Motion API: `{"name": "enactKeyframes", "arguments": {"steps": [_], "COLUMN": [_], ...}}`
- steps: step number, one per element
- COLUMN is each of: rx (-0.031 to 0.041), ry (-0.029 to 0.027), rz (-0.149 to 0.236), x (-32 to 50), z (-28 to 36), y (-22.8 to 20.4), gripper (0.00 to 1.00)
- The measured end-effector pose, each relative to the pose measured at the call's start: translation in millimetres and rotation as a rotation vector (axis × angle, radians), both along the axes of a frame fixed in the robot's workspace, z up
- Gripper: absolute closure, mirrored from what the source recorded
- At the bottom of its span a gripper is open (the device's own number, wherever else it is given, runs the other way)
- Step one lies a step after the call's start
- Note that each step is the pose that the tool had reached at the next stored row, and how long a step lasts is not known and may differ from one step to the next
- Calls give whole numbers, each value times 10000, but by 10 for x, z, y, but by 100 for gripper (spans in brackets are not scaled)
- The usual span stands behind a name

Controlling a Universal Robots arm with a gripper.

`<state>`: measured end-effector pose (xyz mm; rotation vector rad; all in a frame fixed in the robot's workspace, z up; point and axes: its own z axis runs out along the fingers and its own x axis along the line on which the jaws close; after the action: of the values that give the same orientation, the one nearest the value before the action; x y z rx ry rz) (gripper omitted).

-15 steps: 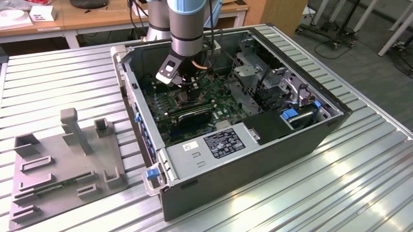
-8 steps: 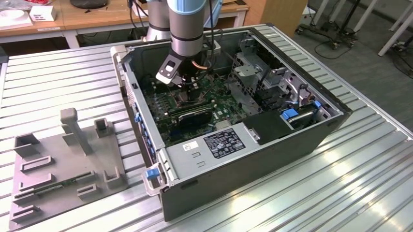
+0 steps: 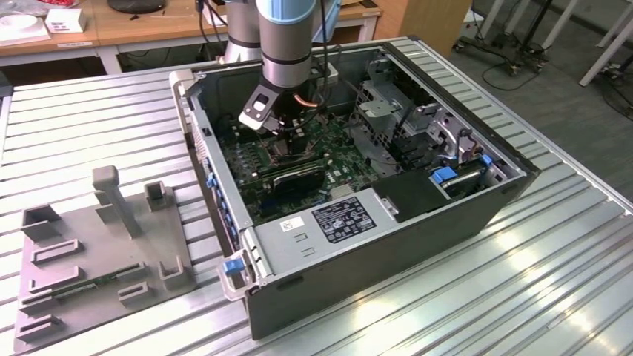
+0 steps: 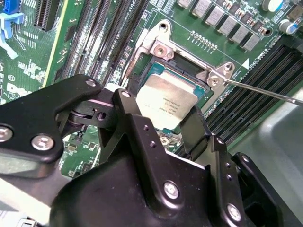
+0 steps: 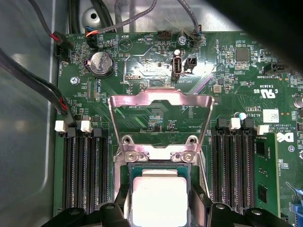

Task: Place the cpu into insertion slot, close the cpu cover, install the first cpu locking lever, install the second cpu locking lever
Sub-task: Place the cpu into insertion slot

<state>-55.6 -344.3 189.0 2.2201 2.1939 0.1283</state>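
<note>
My gripper (image 4: 160, 112) reaches down into the open computer case (image 3: 327, 245), over the green circuit board (image 3: 259, 191). Its black fingers (image 4: 124, 105) stand part open at two opposite edges of the cpu (image 4: 163, 100), a small square chip with a silvery top. The cpu (image 5: 158, 198) sits in the insertion slot (image 4: 189, 66), whose dark inside and metal rim show around it. The cpu cover (image 5: 161, 98), a thin silvery frame, stands swung open on its hinge beyond the slot. A thin locking lever (image 4: 265, 91) juts out sideways from the slot's corner.
Long black memory slots (image 5: 83, 175) run along both sides of the socket. Cables (image 5: 52, 94) lie along the case wall, and a drive cage (image 3: 396, 111) fills the case's far side. A grey fixture plate (image 3: 94, 259) lies on the slatted table at the exterior view's left.
</note>
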Motion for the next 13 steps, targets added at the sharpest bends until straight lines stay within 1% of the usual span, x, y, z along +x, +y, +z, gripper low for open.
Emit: {"name": "enactKeyframes", "arguments": {"steps": [3, 10, 13], "rx": [4, 0, 5], "ry": [-2, 0, -3], "rz": [0, 0, 0], "x": [0, 0, 0], "z": [22, 139, 150], "y": [1, 0, 1], "gripper": [40, 40, 40]}}
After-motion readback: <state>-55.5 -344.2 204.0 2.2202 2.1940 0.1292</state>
